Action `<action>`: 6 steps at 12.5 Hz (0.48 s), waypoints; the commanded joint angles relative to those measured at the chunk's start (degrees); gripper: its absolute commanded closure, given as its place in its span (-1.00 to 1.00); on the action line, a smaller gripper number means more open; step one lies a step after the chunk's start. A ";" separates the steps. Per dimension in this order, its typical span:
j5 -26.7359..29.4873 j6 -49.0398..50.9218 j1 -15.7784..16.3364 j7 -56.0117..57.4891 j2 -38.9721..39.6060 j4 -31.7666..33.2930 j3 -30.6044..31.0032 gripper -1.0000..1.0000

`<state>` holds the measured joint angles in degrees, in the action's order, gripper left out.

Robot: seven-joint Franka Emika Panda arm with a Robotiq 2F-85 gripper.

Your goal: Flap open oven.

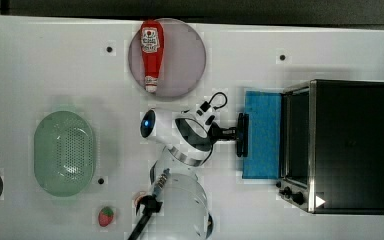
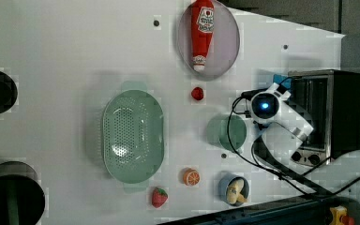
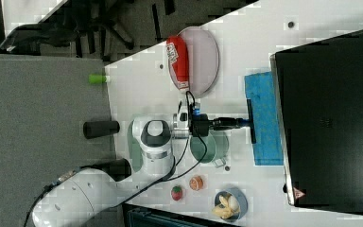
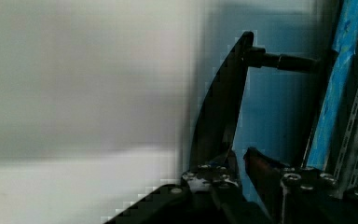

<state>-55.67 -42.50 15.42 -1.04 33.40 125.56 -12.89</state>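
Top view: our pincer [image 1: 241,134] is nearly closed around the door's handle [image 1: 243,135], oven [image 1: 350,145] to the top view's right, bar crosswise to our reach.

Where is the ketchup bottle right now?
In the top view, the ketchup bottle lies on a round grey plate near the table's far edge, to the left of the oven and above the robot arm.
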 commanded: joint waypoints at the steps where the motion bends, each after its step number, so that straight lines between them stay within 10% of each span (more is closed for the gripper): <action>1: -0.59 1.00 1.53 -6.33 2.95 -2.89 -0.97 0.65; 6: 0.55 -0.68 2.06 -6.33 1.49 -4.28 -1.02 0.65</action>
<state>-55.59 -40.90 17.75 -3.89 36.73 122.76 -13.46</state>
